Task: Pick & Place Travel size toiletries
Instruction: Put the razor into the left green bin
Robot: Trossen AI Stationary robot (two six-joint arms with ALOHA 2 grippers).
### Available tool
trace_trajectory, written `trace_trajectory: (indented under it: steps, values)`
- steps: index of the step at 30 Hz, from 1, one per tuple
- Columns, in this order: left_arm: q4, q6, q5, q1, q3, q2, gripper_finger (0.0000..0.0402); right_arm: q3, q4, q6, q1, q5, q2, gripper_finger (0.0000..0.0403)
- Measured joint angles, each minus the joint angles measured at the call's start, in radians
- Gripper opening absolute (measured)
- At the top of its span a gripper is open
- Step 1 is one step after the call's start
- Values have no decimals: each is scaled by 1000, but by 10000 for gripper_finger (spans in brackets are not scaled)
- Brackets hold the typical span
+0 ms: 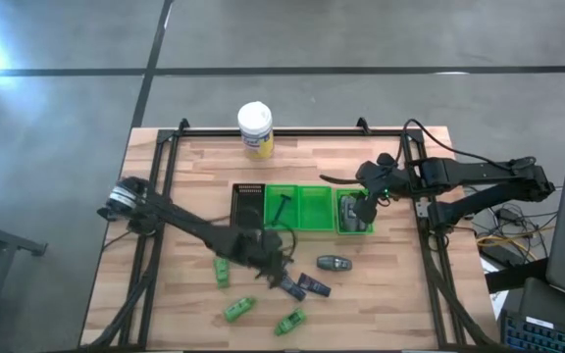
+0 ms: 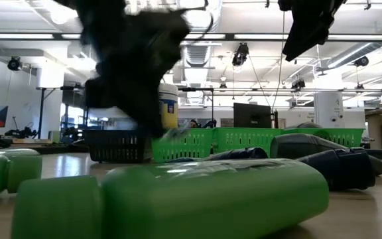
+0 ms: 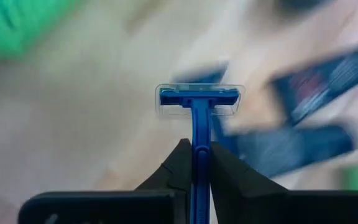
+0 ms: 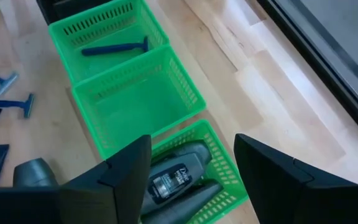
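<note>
My left gripper is shut on a blue T-shaped razor near the table's middle, beside the dark flat packets. My right gripper hangs open above the rightmost green bin, where grey tubes lie. It touches nothing. Another razor lies in the left green bin. Green bottles and one grey tube lie on the table, as does one more razor. My left gripper pinches the razor's handle between its two fingers, which lie along the handle. The head sticks out ahead of the fingertips, with its clear cover on. The table behind is blurred, and I cannot tell whether the razor touches it.
A row of bins sits mid-table: a black one, then three green ones, with nothing in the middle one. A yellow jar with a white lid stands at the far edge. A green bottle lies close to the low camera.
</note>
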State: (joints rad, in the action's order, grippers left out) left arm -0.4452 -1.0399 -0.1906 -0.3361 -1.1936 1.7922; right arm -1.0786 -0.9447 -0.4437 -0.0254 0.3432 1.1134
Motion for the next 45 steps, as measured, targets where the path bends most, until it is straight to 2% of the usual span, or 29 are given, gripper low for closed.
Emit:
trace_trajectory:
  steps: [4,11,17,19,24,30,38,45]
  values:
    - [-23,-52,-90,66,3,-77,34,1,-18,2,4,1,-11,224]
    - [-1,-327,-270,228,-1,-183,34,1,-49,-20,55,23,-122,236]
    - [58,-279,-304,346,-32,-141,34,1,-50,-27,117,24,-204,239]
    - [55,-253,-290,374,-52,-95,34,3,-52,-27,129,25,-216,235]
    - [16,-165,-157,402,-118,13,34,10,-84,-25,135,24,-214,222]
    - [-143,-147,-150,406,-163,49,36,24,-99,-24,135,25,-214,222]
    - [-150,-163,-94,417,-131,51,58,69,-91,-19,135,26,-214,242]
    - [-157,-136,-132,422,-130,46,116,83,-91,-16,135,26,-214,260]
